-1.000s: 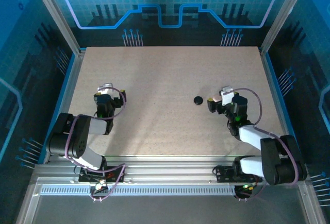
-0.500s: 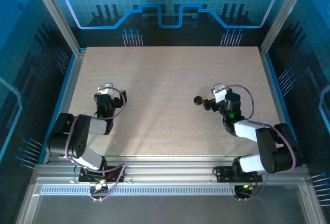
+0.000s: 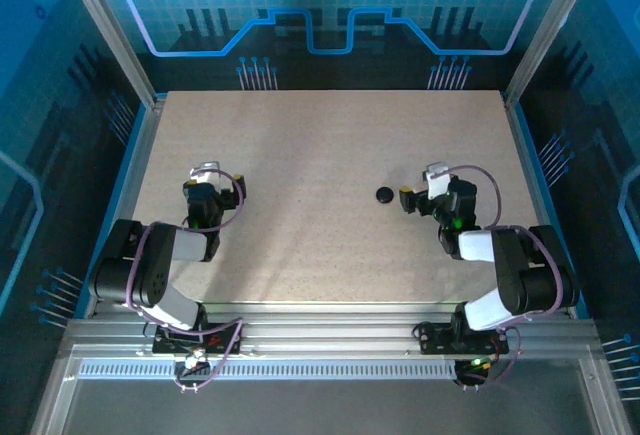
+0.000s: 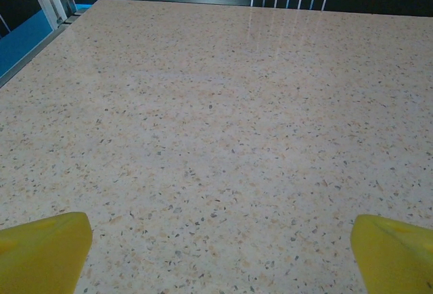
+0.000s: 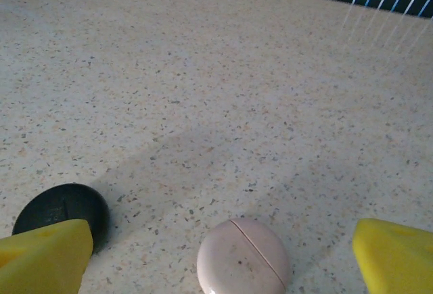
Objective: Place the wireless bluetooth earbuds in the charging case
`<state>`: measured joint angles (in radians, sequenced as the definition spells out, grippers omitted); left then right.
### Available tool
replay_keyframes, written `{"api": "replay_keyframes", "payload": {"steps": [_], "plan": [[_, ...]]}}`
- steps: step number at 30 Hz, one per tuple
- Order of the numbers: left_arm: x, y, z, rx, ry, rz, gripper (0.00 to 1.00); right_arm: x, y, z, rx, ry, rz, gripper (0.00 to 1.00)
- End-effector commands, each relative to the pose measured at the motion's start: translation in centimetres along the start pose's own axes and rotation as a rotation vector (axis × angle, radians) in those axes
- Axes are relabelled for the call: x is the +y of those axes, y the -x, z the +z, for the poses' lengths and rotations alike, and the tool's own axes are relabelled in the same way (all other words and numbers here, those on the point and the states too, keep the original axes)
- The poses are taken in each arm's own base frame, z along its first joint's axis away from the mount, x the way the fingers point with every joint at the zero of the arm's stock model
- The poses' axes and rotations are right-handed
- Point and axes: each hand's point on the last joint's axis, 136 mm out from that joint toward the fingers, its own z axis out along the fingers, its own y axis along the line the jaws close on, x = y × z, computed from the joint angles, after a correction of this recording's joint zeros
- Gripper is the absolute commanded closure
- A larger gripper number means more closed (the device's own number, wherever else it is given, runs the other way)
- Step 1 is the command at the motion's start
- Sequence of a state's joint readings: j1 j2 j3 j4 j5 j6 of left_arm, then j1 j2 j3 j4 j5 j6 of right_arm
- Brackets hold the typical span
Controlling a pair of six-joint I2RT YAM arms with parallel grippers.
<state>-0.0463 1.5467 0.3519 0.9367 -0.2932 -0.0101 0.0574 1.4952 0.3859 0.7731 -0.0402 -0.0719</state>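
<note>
Pale pink charging case (image 5: 243, 257), seam across top; black disc (image 5: 59, 207) near, apart.

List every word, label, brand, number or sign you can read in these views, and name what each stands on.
No readable text in these views.
Pale pink case body: a seam and dark specks, no lettering.
Black disc cap: a faint rectangular mark, too dim to read.
Back wall: a gear graphic and line pattern, no words or numbers.
</note>
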Motion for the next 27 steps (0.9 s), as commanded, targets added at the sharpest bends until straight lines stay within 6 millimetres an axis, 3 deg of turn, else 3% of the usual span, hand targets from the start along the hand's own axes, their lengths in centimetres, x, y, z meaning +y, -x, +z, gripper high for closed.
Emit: {"api": "replay_keyframes", "payload": {"steps": [1, 27], "plan": [[-0.18, 0.82, 0.26, -0.019, -0.012, -0.021, 0.01, -1.18, 1.23, 0.4, -0.02, -0.002, 0.071, 0.0], [-0.1, 0.74, 0.14, -0.022, -0.024, -0.031, 0.01, -1.19, 1.22, 0.49, -0.016, -0.014, 0.065, 0.0]]}}
